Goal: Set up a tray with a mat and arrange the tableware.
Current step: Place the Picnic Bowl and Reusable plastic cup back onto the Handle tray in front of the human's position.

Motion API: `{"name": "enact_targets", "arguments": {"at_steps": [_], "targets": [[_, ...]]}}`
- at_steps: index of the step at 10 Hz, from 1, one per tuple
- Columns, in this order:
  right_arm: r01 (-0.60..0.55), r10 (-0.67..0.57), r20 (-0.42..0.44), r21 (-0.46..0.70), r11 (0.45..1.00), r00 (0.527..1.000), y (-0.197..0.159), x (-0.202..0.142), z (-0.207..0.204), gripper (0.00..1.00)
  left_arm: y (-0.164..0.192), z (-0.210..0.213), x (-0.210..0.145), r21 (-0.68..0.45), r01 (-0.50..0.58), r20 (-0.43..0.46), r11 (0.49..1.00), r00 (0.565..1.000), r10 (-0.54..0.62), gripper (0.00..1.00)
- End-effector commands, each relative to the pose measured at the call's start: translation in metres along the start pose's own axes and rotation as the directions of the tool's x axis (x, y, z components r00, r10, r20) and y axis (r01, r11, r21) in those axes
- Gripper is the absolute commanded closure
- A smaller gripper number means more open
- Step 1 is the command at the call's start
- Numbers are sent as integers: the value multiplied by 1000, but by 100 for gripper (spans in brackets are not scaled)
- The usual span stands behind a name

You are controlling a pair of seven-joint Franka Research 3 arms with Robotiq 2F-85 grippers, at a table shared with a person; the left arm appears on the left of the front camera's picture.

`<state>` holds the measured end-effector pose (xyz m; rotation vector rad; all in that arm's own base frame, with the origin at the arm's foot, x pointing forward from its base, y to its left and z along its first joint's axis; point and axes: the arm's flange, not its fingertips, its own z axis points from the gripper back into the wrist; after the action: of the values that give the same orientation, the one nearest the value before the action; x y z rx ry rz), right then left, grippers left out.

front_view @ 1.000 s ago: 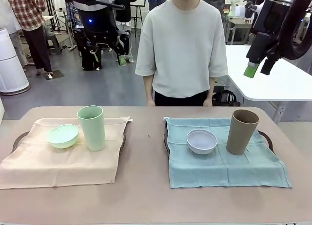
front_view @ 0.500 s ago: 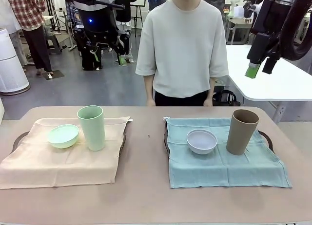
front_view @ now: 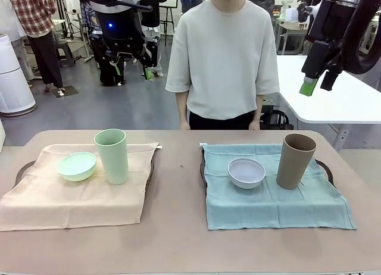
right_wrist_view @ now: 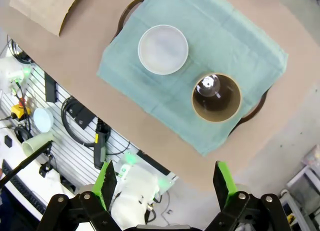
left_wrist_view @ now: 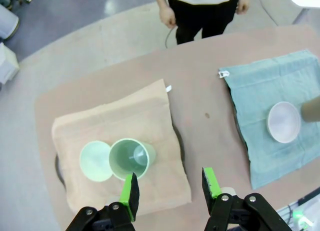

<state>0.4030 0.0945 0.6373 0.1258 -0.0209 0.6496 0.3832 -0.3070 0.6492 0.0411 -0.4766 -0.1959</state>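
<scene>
1. Both mats lie unmoved across the lower frame, peach mat (front_view: 77, 183) left, teal mat (front_view: 274, 188) right.
2. Tan-brown cup (front_view: 296, 161) and white bowl (front_view: 246, 172) stay on teal; pale green cup (front_view: 112, 156) and pale green bowl (front_view: 77, 166) on peach.
3. Right gripper (front_view: 315, 83) has stayed still at upper right, jaws apart and empty; left gripper (left_wrist_view: 170, 188) likewise apart, high above: the arrangement looks finished.

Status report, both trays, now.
Left end effector and right end effector open, empty, high above table. Green bowl, green cup on beige mat; white bowl, brown cup on teal mat. Nothing obstructing.
</scene>
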Motion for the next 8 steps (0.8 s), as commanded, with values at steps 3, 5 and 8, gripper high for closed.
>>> {"name": "enact_targets", "arguments": {"at_steps": [3,5,8], "targets": [[248,-247,-74,-1,969,966,-56,9,-40,0,56,-44,-6,-167,-7,-226,986,974,-32,33],[267,-264,-74,31,963,962,-74,-3,-44,0,98,-55,-8,-200,-88,-277,976,960,30,33],[153,-144,-53,285,946,988,-125,-43,-40,0,159,-53,-18,-263,-229,-323,937,936,138,0]]}}
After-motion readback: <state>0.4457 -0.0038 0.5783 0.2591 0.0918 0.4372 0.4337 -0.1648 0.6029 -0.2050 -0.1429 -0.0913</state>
